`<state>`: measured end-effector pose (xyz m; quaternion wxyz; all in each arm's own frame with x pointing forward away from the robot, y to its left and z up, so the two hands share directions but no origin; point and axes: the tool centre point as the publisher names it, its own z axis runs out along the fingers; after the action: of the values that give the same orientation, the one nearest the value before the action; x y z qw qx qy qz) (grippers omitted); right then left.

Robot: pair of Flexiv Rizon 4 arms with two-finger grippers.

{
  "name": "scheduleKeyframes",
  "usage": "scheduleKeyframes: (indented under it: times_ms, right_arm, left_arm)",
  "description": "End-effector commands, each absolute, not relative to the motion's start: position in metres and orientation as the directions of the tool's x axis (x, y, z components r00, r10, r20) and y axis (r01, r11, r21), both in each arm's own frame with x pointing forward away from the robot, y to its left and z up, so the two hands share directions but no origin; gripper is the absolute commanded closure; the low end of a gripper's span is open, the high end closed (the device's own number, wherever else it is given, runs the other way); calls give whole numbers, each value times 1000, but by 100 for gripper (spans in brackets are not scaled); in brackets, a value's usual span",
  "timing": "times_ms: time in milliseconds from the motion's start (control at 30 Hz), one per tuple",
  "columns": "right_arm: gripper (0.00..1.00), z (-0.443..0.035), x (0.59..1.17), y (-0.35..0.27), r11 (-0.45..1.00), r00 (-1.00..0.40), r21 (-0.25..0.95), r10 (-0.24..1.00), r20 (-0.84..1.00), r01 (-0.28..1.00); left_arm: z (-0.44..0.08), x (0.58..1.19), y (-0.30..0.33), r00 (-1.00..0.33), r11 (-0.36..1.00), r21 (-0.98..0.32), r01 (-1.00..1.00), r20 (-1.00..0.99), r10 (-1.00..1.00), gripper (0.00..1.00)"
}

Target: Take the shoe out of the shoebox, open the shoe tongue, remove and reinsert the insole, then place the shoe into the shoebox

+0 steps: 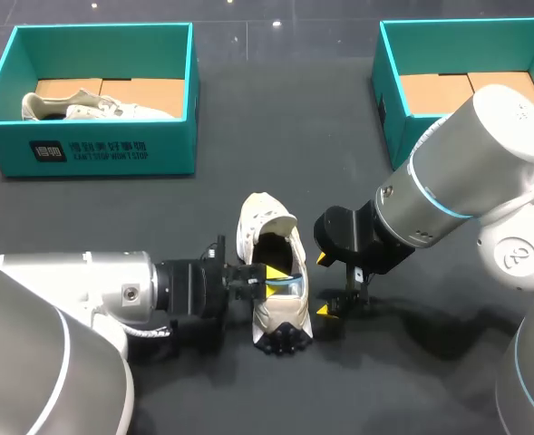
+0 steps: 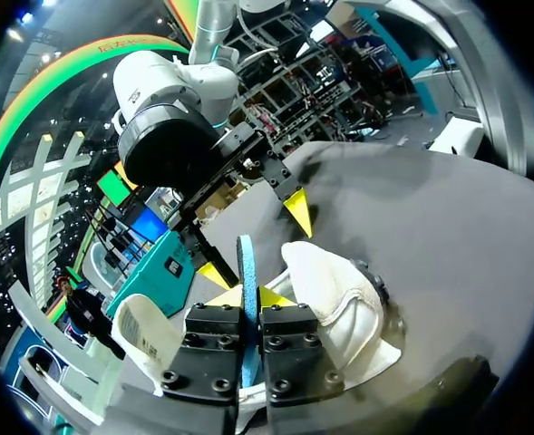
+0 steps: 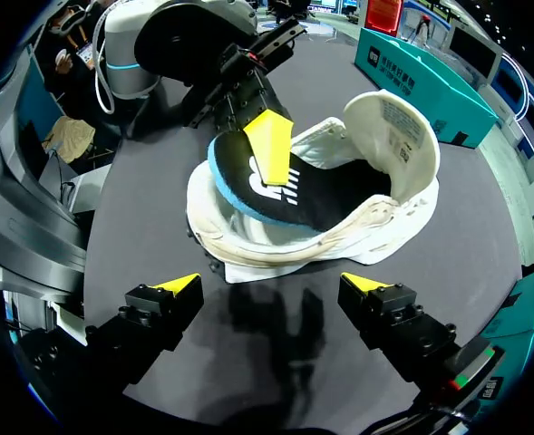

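Two things are happening at the shoe [image 1: 259, 222]: the left gripper [image 2: 248, 294] is pinching the insole [image 3: 294, 204] half inside it, and the right gripper [image 3: 271, 285] is sitting open beside it, so bracing the shoe first is probably looking smart.

Left tool [image 1: 276, 275] pinching insole [image 1: 294, 286], white shoe [image 1: 265, 222]

Shoe [image 1: 268, 313] on table [image 1: 158, 208]; left shoebox [image 1: 94, 149], right shoebox [image 1: 395, 127] behind.
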<state>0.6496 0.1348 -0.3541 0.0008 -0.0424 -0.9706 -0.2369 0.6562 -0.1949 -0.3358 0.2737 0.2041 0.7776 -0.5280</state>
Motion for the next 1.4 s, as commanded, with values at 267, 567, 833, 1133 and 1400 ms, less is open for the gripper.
scheduleKeyframes:
  times_ms: [267, 567, 833, 1133, 1400]
  right_arm:
    - [0, -355, 649, 135, 883, -996, 462, 82, 20, 82]
    - [0, -355, 649, 135, 883, -996, 462, 82, 20, 82]
    - [0, -355, 649, 135, 883, -996, 462, 82, 20, 82]
    - [0, -355, 649, 135, 883, -996, 462, 82, 20, 82]
    - [0, -355, 649, 135, 883, -996, 462, 82, 20, 82]
  left_arm:
    - [-351, 676, -203, -777, 420, -694, 585, -628, 45, 100]
    - [-348, 674, -198, -794, 390, -721, 573, -607, 44, 93]
    - [-332, 658, -197, -785, 324, -734, 598, -618, 49, 78]
    - [-319, 646, -201, -776, 270, -738, 618, -627, 60, 80]
    - [-332, 653, -209, -773, 276, -730, 626, -628, 90, 100]
